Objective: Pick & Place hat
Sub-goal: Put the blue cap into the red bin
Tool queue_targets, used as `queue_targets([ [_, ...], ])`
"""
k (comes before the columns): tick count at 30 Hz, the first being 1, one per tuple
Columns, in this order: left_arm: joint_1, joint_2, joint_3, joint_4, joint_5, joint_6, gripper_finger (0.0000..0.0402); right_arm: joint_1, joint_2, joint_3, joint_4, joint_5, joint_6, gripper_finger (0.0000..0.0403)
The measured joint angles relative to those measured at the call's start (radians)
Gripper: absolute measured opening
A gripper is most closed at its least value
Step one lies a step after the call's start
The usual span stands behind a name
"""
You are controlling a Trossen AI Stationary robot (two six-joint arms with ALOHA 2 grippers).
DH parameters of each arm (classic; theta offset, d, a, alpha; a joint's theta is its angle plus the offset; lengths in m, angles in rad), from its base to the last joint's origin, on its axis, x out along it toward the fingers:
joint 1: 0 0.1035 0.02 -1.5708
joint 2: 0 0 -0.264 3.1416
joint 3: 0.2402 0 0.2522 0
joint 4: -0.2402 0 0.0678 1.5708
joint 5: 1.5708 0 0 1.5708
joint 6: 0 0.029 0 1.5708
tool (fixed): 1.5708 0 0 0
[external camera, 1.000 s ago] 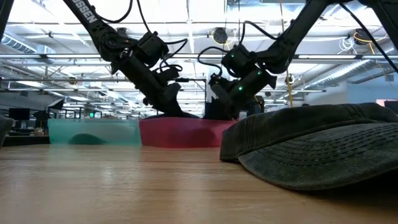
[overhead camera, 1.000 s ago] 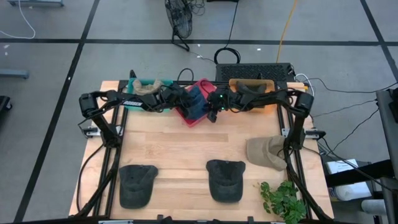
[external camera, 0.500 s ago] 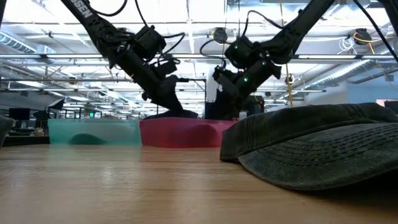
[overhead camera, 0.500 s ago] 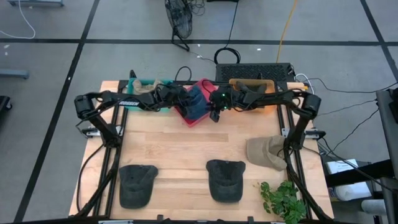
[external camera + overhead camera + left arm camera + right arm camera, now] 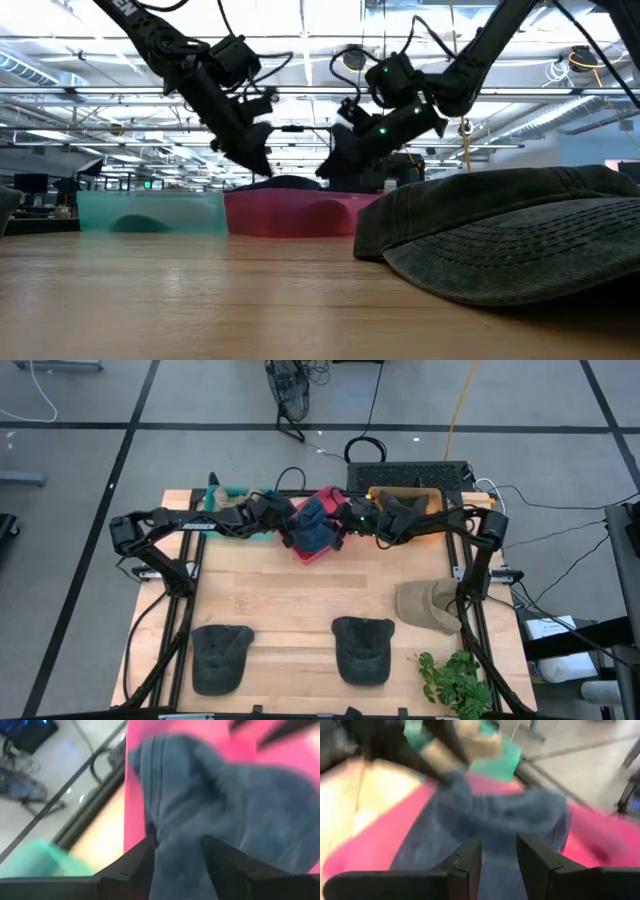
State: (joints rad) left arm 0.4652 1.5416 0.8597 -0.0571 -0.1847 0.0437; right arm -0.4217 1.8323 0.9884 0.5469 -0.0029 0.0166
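Observation:
A blue hat [image 5: 315, 528] sits in the pink bin [image 5: 305, 553] at the table's far edge; its top shows just above the bin's rim in the low view [image 5: 290, 183]. My left gripper [image 5: 292, 528] is at the hat's left side and my right gripper [image 5: 340, 530] at its right side, each part open with no cloth between its fingers. The left wrist view fills with the hat [image 5: 210, 795] over the pink bin wall, and the right wrist view shows the hat [image 5: 485, 820] with the left arm beyond it. My left gripper is part open just above the hat's left side, holding nothing, slanting down from the table's left. The hat's bulk lies ahead of the fingers over the pink bin. My right gripper is part open just above the hat's right side, holding nothing, slanting down from the right. The hat spreads between the two grippers inside the pink bin.
A teal bin [image 5: 225, 495] holding a beige hat stands left of the pink bin, an orange bin [image 5: 430, 495] right of it. On the table lie two dark hats [image 5: 222, 655] [image 5: 362, 648], a tan hat [image 5: 428, 605], and a plant [image 5: 455, 680] at the near right corner.
Both grippers have risen a little over the pink bin, coming away from the blue hat. The hat has stayed in the bin, and its top now shows above the bin's rim in the low view.

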Motion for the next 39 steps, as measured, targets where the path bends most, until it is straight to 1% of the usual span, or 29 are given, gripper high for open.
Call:
queue_targets([
  [2, 0.001, 0.002, 0.0, -0.037, -0.031, -0.007, 0.0175, -0.011, 0.011, 0.004, 0.045, 0.0, 0.006, 0.01],
  [5, 0.004, 0.009, 0.0, -0.056, -0.064, -0.049, 0.0175, -0.033, 0.01, 0.004, 0.055, -0.006, 0.014, 0.0095],
  [7, 0.005, 0.012, 0.0, -0.079, -0.06, -0.084, 0.0175, -0.053, 0.011, 0.01, 0.046, -0.049, 0.021, 0.0089],
  [10, -0.008, 0.02, 0.0, -0.069, -0.053, -0.118, 0.0175, -0.084, 0.011, 0.037, 0.041, -0.131, 0.049, 0.0081],
  [12, -0.02, 0.03, -0.001, -0.077, -0.052, -0.129, 0.0175, -0.099, 0.011, 0.066, 0.008, -0.179, 0.053, 0.0075],
  [15, -0.043, 0.064, 0.001, -0.036, -0.078, -0.132, 0.0175, -0.109, 0.011, 0.124, -0.127, -0.208, 0.03, 0.0069],
  [17, -0.054, 0.085, 0.0, -0.026, -0.097, -0.132, 0.0175, -0.11, 0.011, 0.163, -0.207, -0.209, 0.005, 0.0065],
  [20, -0.067, 0.11, 0.0, 0.012, -0.109, -0.128, 0.0175, -0.11, 0.01, 0.191, -0.241, -0.208, -0.028, 0.006],
  [24, -0.073, 0.108, 0.0, 0.015, -0.112, -0.124, 0.0175, -0.11, 0.011, 0.191, -0.207, -0.154, -0.045, 0.0057],
  [29, -0.084, 0.104, -0.001, 0.083, -0.105, -0.106, 0.0175, -0.116, 0.011, 0.192, -0.134, -0.154, -0.035, 0.0057],
  [32, -0.11, 0.108, -0.001, 0.124, -0.106, -0.1, 0.0175, -0.116, 0.036, 0.202, -0.111, -0.155, -0.041, 0.0057],
  [34, -0.127, 0.108, -0.001, 0.139, -0.106, -0.094, 0.0175, -0.121, 0.053, 0.211, -0.155, -0.155, -0.043, 0.0057],
  [36, -0.142, 0.108, -0.001, 0.141, -0.115, -0.075, 0.0175, -0.126, 0.084, 0.247, -0.205, -0.159, -0.053, 0.0057],
  [39, -0.158, 0.108, -0.001, 0.139, -0.152, -0.059, 0.0175, -0.133, 0.126, 0.308, -0.33, -0.162, -0.08, 0.0057],
])
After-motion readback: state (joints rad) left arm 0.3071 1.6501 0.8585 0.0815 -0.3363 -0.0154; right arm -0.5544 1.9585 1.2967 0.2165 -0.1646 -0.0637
